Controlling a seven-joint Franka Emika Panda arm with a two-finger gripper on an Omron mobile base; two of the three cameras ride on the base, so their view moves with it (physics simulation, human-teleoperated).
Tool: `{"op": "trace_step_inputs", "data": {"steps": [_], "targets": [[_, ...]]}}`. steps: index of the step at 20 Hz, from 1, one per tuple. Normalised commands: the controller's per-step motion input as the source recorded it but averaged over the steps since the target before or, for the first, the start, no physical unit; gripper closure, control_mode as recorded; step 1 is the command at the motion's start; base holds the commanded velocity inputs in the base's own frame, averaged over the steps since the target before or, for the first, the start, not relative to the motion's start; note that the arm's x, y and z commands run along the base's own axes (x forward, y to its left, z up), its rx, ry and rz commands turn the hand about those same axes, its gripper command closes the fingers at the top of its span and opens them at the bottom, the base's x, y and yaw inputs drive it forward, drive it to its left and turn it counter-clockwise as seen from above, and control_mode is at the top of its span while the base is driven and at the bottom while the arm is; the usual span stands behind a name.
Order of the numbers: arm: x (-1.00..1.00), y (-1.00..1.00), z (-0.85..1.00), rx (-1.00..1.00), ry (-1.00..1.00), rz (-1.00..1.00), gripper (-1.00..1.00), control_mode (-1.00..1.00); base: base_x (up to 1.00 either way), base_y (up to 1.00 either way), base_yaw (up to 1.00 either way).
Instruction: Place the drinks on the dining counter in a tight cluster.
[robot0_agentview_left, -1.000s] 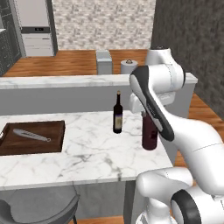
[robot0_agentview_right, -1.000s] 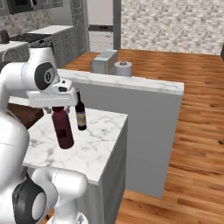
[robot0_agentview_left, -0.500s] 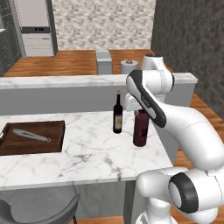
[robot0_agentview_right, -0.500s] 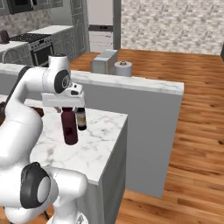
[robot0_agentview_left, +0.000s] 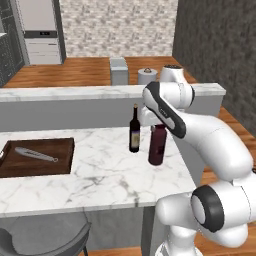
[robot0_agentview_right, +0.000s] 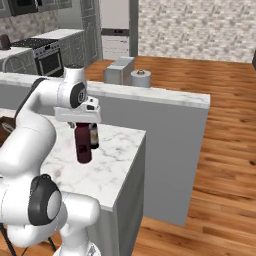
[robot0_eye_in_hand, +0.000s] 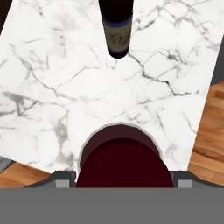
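Observation:
A squat dark-maroon bottle (robot0_agentview_left: 157, 146) (robot0_agentview_right: 83, 145) stands upright on or just above the dining counter (robot0_agentview_left: 100, 170) (robot0_agentview_right: 116, 159). My gripper (robot0_agentview_left: 156, 125) (robot0_agentview_right: 81, 121) is shut on its top from above. In the hand view its round maroon top (robot0_eye_in_hand: 124, 162) sits between my fingertips over the counter's marble (robot0_eye_in_hand: 52, 78). A tall dark wine bottle (robot0_agentview_left: 134, 131) (robot0_agentview_right: 94, 136) (robot0_eye_in_hand: 116, 26) stands on the counter just to the left, a small gap away.
A brown wooden board (robot0_agentview_left: 36, 159) with a metal utensil lies at the counter's left. A raised marble ledge (robot0_agentview_left: 75, 92) runs behind. The counter's right edge (robot0_agentview_right: 137, 150) drops to wood floor. A grey chair (robot0_agentview_left: 42, 240) sits in front.
My gripper has carried the maroon bottle leftward, closer to the wine bottle. The wine bottle has stayed put.

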Motion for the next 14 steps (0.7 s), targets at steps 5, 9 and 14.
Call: {"op": "trace_step_inputs", "data": {"steps": [5,9,14], "targets": [[0.34,0.00,-0.28,0.00,0.01,0.00,1.00,-1.00,0.00,0.00,0.00],[0.29,0.00,-0.42,0.01,0.00,0.00,1.00,-1.00,0.00,0.00,0.00],[0.15,0.00,-0.26,0.01,0.01,0.00,1.00,-1.00,0.00,0.00,0.00]]}}
